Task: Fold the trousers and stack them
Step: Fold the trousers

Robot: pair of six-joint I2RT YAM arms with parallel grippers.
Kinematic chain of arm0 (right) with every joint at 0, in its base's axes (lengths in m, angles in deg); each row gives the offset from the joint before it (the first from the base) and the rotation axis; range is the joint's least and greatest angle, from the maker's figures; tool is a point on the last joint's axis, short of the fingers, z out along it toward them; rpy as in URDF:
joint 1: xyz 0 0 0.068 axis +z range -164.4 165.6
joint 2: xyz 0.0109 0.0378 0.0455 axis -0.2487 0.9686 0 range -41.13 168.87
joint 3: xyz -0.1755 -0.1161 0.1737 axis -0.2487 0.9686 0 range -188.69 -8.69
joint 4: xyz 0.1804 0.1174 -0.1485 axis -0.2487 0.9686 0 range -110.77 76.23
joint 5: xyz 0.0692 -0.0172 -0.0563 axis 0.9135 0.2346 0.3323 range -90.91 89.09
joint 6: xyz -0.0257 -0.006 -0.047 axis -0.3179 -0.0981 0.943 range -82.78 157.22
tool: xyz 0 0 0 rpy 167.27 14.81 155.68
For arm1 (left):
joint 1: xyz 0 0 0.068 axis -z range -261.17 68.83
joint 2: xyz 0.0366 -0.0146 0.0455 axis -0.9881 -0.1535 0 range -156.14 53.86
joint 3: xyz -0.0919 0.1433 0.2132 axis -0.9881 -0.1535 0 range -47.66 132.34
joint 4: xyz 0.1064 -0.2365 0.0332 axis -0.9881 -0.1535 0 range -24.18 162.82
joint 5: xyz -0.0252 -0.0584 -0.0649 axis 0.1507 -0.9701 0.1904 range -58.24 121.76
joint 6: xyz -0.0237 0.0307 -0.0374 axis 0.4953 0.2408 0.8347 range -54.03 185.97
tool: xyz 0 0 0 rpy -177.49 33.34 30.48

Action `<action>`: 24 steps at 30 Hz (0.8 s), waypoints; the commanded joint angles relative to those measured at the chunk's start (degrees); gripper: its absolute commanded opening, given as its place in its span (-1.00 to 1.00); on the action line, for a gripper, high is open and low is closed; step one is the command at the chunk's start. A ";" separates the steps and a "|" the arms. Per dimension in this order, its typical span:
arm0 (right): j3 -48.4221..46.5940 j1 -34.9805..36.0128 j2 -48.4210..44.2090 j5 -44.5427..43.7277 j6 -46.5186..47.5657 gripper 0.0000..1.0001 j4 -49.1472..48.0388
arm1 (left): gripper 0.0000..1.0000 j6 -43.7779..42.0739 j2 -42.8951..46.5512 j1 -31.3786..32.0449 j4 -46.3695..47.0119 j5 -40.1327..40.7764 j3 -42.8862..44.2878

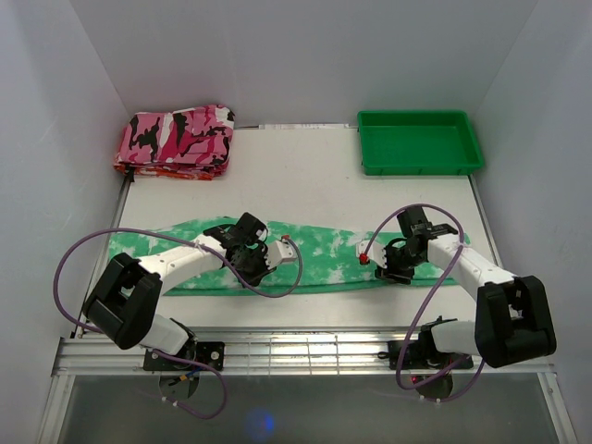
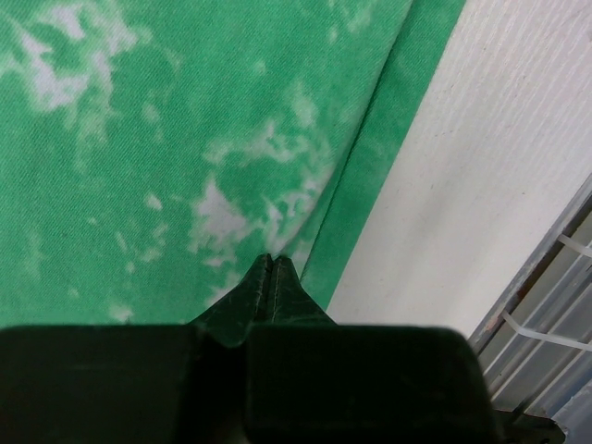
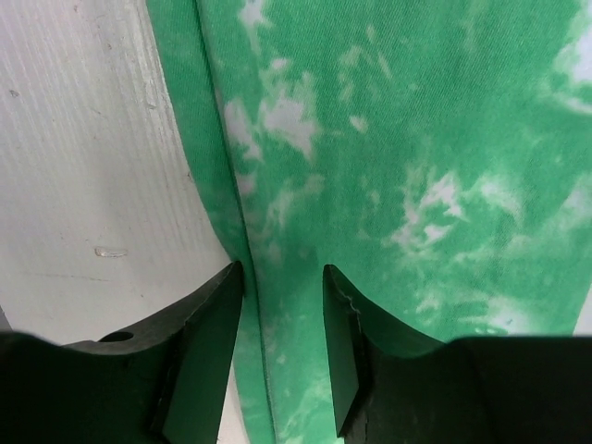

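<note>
Step in hand, as I'm judging it: getting a grip on the near long edge of the trousers [image 1: 319, 264] ahead of a fold. The trousers are lying flat, lengthwise across the table [image 1: 305, 185], under both sets of jaws.

The left gripper [image 2: 270, 264] is sitting clenched, tips pressed together right at the doubled hem. Cloth is spreading ahead of the tips, with bare table just off one side. I cannot tell if any fabric is caught between them.

The right gripper [image 3: 282, 324] is hovering released with nothing grasped. Its jaws are straddling the hem seam, which is running up between them, with blotchy cloth ahead.

The next move is probably calling for the right jaws dropping and pinching that edge, the left confirming its pinch, then both lifting together. Stacking is not yet begun; the pink camouflage pile [image 1: 176, 141] is sitting well beyond both jaws.
</note>
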 commanded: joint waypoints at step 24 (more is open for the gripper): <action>-5.89 -1.98 7.17 2.35 6.09 -0.07 5.90 | -1.00 -1.81 -0.40 -2.15 -1.72 -1.68 3.06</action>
